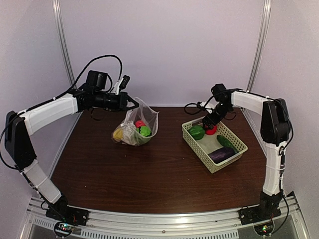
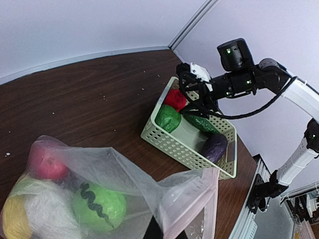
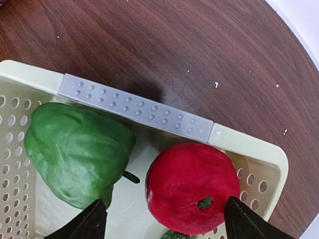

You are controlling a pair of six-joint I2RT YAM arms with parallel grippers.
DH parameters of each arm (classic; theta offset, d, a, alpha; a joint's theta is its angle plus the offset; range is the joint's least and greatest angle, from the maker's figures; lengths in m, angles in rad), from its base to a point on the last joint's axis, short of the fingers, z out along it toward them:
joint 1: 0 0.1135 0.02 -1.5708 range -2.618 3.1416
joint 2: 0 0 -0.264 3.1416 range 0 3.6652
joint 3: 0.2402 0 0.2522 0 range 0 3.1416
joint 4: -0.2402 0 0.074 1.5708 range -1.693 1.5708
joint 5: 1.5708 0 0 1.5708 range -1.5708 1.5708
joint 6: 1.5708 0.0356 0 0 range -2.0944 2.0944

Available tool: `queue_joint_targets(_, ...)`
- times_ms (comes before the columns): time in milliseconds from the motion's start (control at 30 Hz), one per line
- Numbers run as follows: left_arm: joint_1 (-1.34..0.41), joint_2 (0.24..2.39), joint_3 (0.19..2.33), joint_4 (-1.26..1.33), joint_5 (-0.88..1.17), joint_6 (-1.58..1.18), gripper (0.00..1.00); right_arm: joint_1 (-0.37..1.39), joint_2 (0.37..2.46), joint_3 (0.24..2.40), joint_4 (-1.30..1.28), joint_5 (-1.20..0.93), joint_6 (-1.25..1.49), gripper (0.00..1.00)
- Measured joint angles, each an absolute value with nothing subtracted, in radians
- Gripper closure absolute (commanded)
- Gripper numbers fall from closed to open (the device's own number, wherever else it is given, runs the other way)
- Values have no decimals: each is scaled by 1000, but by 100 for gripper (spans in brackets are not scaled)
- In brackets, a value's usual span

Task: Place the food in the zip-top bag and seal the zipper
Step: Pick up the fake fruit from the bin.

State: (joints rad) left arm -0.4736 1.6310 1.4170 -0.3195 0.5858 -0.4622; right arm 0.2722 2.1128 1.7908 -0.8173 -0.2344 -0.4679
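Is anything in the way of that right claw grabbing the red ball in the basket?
Nothing visible blocks it. The right gripper is open above the red ball, one finger each side. The green piece lies close beside the ball, and the basket wall is just behind it.

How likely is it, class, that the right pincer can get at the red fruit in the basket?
Probably yes. The right pincer is open above the red fruit and nothing covers it, though the green piece and basket wall sit close.
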Motion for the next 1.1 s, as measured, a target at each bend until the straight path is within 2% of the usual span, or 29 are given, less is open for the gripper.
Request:
queue_joint_targets(300, -475, 1631, 1417, -319, 587, -462, 100, 268, 2143, 1794, -809, -192, -483, 8)
queue_joint_targets(433, -476, 1631, 1417, -319, 587, -463, 100, 268, 2164, 1792, -816, -181, -495, 8)
queue_joint_targets(567, -478, 1632, 1417, -320, 587, -463, 100, 268, 2166, 1768, -805, -174, -500, 14)
queue_joint_targets(767, -480, 1637, 1417, -321, 588, -463, 100, 268, 2152, 1722, -745, -183, -490, 8)
queue_joint_targets(967, -485, 1639, 1417, -323, 588, -463, 100, 268, 2150, 1721, -708, -205, -470, 18)
queue_joint_targets(1033, -487, 1639, 1417, -323, 588, -463, 100, 268, 2150, 1721, -694, -207, -462, 27)
queue_joint_targets(1100, -488, 1640, 1417, -323, 588, -463, 100, 268, 2150, 1721, -685, -208, -455, 32)
